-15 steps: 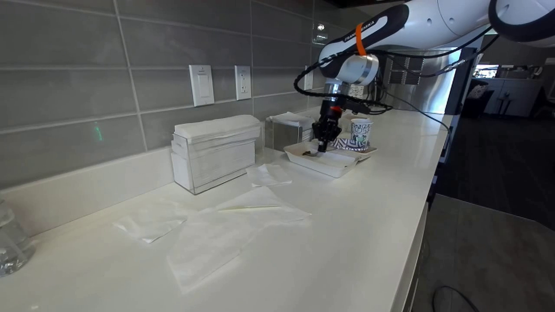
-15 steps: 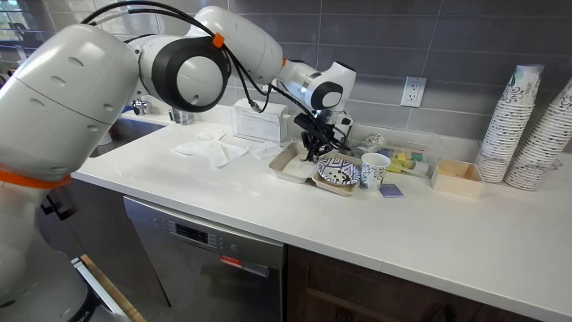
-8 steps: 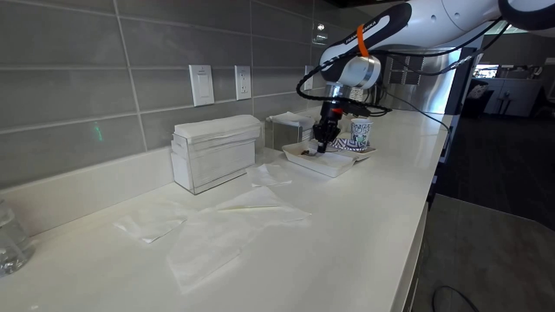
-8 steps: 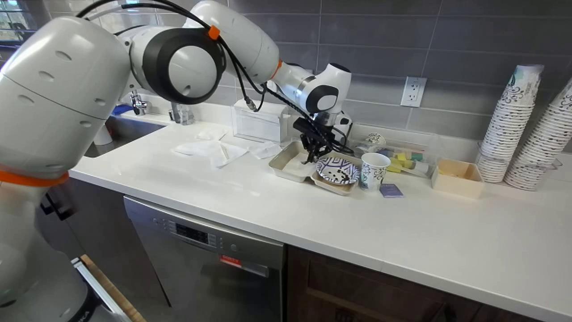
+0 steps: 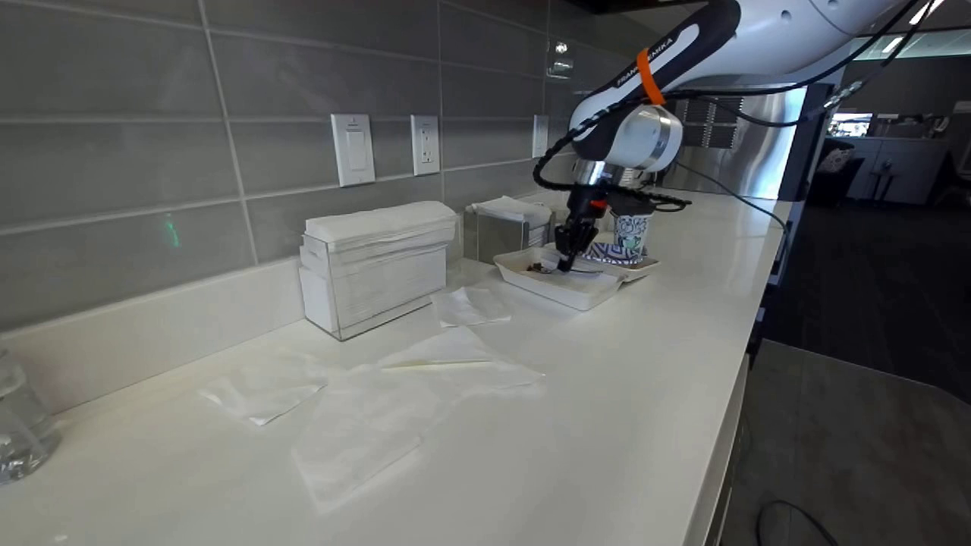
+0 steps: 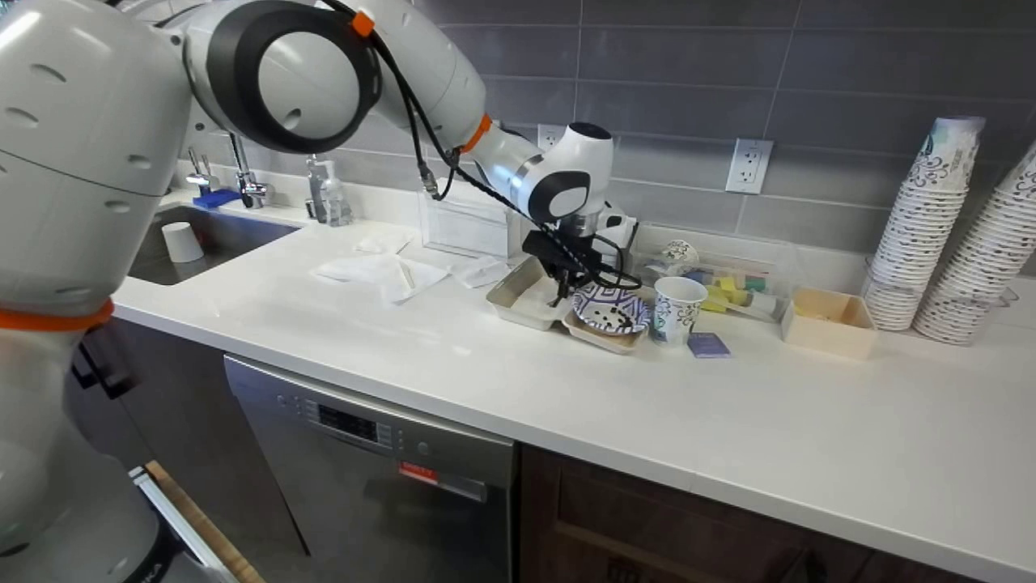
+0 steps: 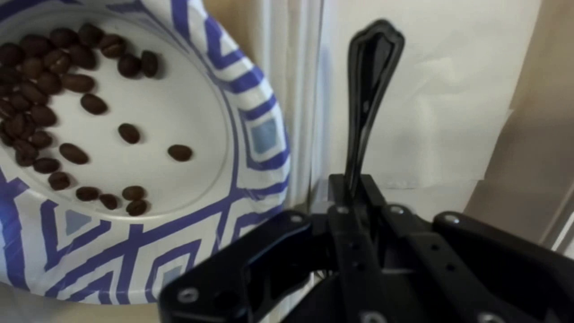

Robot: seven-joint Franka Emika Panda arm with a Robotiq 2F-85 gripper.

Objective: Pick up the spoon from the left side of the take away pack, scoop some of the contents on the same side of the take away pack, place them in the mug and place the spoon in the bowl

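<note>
Spoon [image 7: 375, 63] pinched between the fingers [image 7: 373, 193], handle jutting past their tips, over the take away pack [image 5: 548, 287]

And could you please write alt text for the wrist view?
The black gripper pinches a spoon, its handle pointing up the picture over a white sheet. At left, a partly cropped, purple-patterned bowl holds coffee beans, mostly bunched near the picture's edge.
</note>
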